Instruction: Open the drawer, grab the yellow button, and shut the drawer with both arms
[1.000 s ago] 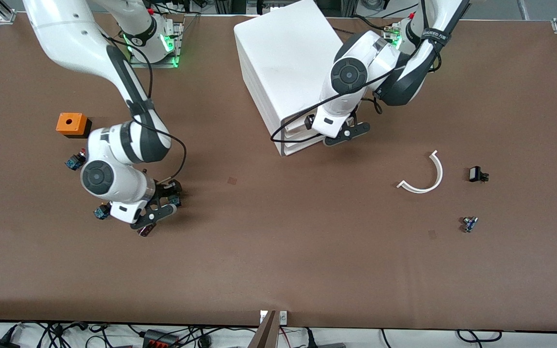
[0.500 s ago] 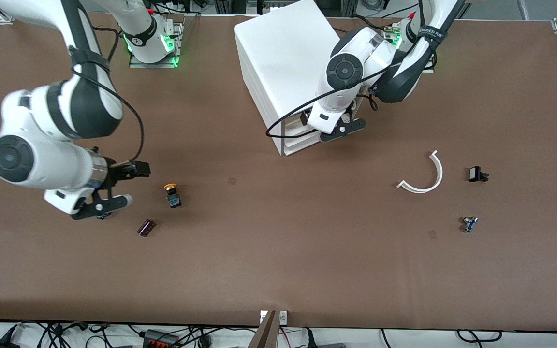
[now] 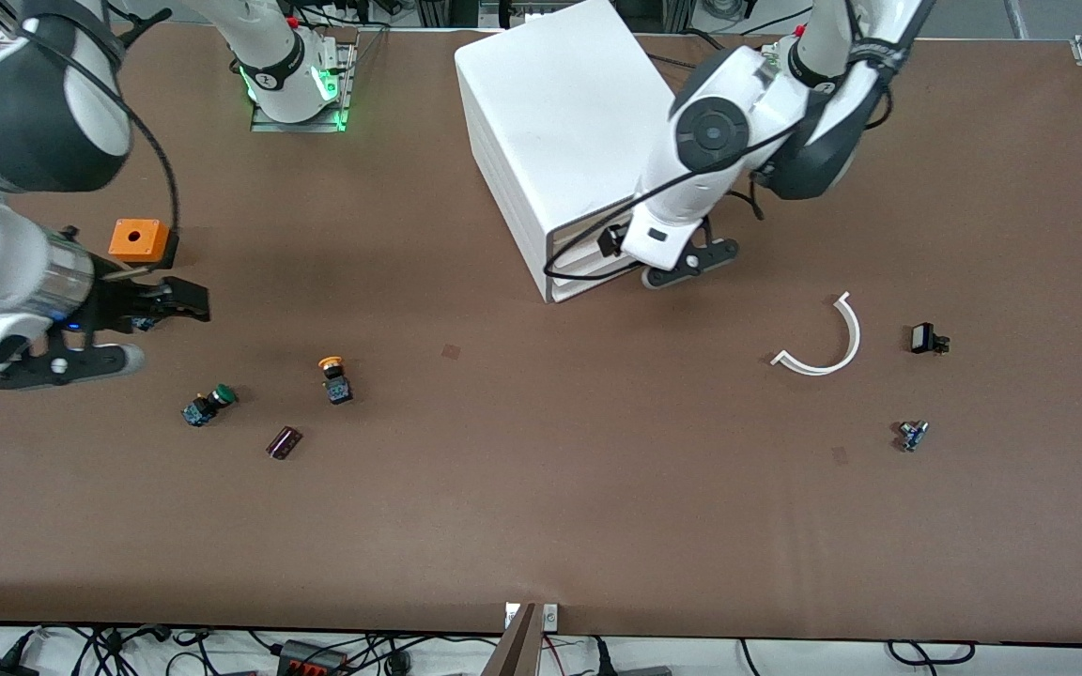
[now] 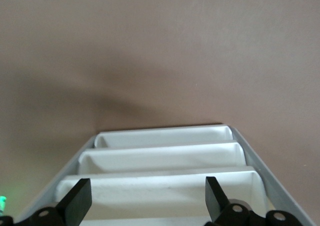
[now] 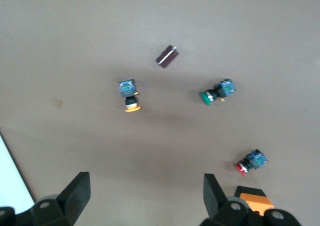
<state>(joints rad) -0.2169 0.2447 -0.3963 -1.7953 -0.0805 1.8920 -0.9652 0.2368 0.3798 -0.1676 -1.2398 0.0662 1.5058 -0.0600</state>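
1. The button (image 3: 332, 376) lies on the tabletop (image 3: 541, 488), nearer the front camera than the cabinet (image 3: 555, 131) and toward the right arm's end, between the green-capped pushbutton (image 3: 207, 405) and mid-table; a small dark block (image 3: 284, 442) lies just beside it. It is already out and touched by nothing.
2. The right end effector (image 3: 132, 324) hangs released and empty over the tabletop near the orange box (image 3: 139, 241); that arm is drawing back up.
3. The step in hand looks to be drawing the arms back, with the drawer (image 4: 160, 183) already shut. The left end effector (image 3: 682, 263) sits at the cabinet's front, fingers (image 4: 75, 201) spread wide and gripping nothing.
4. To do it well, I judge the left arm should back away clear so it does not bump the cabinet.
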